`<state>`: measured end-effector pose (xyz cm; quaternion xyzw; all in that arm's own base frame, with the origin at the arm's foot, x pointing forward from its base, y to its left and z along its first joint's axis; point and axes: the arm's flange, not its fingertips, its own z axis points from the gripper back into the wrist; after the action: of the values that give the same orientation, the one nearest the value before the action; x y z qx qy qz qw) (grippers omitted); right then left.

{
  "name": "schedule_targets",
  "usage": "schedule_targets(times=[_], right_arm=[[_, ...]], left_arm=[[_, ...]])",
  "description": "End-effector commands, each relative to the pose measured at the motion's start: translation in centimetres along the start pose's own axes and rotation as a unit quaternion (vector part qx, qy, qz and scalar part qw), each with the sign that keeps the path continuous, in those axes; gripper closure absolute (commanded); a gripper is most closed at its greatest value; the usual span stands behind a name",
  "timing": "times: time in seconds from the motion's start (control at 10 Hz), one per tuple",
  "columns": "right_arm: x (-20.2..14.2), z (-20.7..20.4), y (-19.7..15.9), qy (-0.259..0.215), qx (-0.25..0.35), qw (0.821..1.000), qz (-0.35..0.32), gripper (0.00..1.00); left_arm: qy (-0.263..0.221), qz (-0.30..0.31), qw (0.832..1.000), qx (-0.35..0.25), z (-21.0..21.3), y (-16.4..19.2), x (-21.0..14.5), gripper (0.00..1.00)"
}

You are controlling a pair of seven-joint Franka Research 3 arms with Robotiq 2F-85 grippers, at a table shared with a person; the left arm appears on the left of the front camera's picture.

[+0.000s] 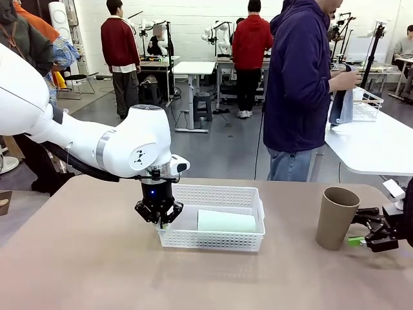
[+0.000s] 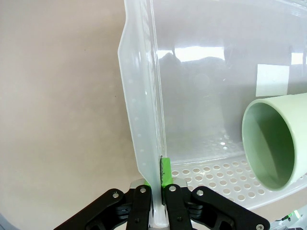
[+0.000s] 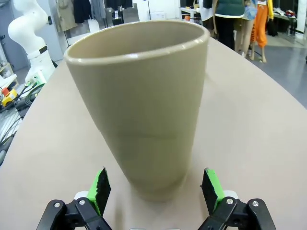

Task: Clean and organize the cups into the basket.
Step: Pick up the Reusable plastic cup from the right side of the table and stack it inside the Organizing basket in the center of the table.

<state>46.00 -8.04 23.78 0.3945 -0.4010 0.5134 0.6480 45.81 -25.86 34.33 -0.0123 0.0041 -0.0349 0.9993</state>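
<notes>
Firstly, left gripper (image 1: 159, 217): pointing down, jaws narrowed onto the left end wall of the basket (image 1: 213, 241). In the left wrist view, left gripper (image 2: 158, 178) pinches that thin white wall (image 2: 139, 120), with one green pad (image 2: 165, 172) pressed flat on its inner face and the other finger outside it.

Mint cup (image 1: 226, 221): on its side on the basket floor, toward the right end, well apart from the clamped wall. Its open mouth (image 2: 274, 143) faces the left gripper.

Right gripper (image 1: 359, 227): low over the table (image 1: 97, 271) at its right edge, jaws spread wide. In the right wrist view, right gripper (image 3: 156, 191) has one green pad (image 3: 100, 186) at each side of the tan cup (image 3: 144, 105), near its base, with a gap at each side.

Tan cup (image 1: 335, 218): upright on the table, mouth up, between basket and right edge, clear of the basket.

Basket: mid-table, long side facing the robot.
</notes>
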Motion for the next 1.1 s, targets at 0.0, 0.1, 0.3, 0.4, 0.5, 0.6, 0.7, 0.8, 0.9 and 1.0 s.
schedule_targets(times=[0.0, 0.1, 0.3, 0.4, 0.5, 0.6, 0.7, 0.8, 0.9, 1.0], right_arm=[[0.8, -1.4, 0.1, -0.02, 0.006, 1.0, 0.014, 0.0], [1.2, -2.2, 0.4, -0.025, 0.019, 0.999, 0.015, 0.0], [1.5, -3.3, 0.6, -0.029, 0.033, 0.999, 0.012, 0.0], [1.8, -4.0, 0.7, -0.032, 0.04, 0.999, 0.013, 0.0], [2.1, -4.9, 0.9, -0.037, 0.048, 0.998, 0.018, 0.0], [2.3, -5.5, 1.1, -0.04, 0.049, 0.998, 0.018, 0.0], [2.4, -6.0, 1.2, -0.044, 0.054, 0.997, 0.017, 0.0], [2.4, -6.4, 1.2, -0.049, 0.058, 0.997, 0.02, 0.0], [2.2, -6.7, 1.1, -0.052, 0.061, 0.997, 0.021, 0.0], [2.2, -6.7, 1.1, -0.051, 0.063, 0.997, 0.021, 0.59]], left_arm=[[0.001, 0.0, 1.0, 0.001, -0.1, 0.0, -0.1, 1.0], [0.001, 0.0, 1.0, 0.001, -0.1, 0.0, -0.1, 1.0], [0.001, 0.0, 1.0, 0.001, -0.1, 0.0, -0.1, 1.0], [0.001, 0.0, 1.0, 0.001, -0.1, 0.0, -0.1, 1.0], [0.001, 0.0, 1.0, 0.001, -0.1, 0.0, -0.1, 1.0], [0.001, 0.0, 1.0, 0.001, -0.1, 0.0, -0.1, 1.0], [0.001, 0.0, 1.0, 0.001, -0.1, 0.0, -0.1, 1.0], [0.001, 0.0, 1.0, 0.001, -0.1, 0.0, -0.1, 1.0], [0.001, 0.0, 1.0, 0.001, -0.1, 0.0, -0.1, 1.0], [0.001, 0.0, 1.0, 0.001, -0.1, 0.0, -0.1, 1.0]])
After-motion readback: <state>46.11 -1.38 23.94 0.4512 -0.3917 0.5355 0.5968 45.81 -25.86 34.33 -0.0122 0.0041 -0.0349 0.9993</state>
